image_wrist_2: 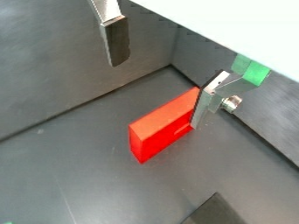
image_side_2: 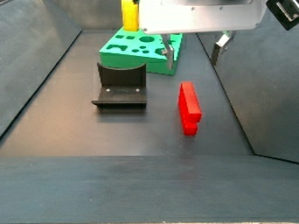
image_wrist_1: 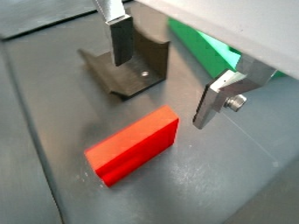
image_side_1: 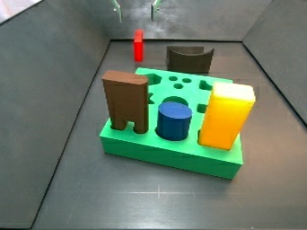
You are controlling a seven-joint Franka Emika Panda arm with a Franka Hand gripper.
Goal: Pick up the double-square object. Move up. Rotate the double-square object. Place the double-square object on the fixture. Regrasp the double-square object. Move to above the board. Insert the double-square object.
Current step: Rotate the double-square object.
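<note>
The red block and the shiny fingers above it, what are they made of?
The double-square object looks like plastic: even bright red, matte, sharp edges, though painted wood is possible. The fingers of the open gripper, which hangs above it, look like metal: flat silver plates with a bolt, and dark, maybe rubber, pads.

The tool (image_side_2: 194,47) ends in two flat silver plates, each backed by a dark pad, hanging below a pale grey-white housing with a darker band along its lower edge. One finger (image_wrist_1: 219,96) carries a small silver screw on its outer side. At the housing's side sits a black block.
</note>
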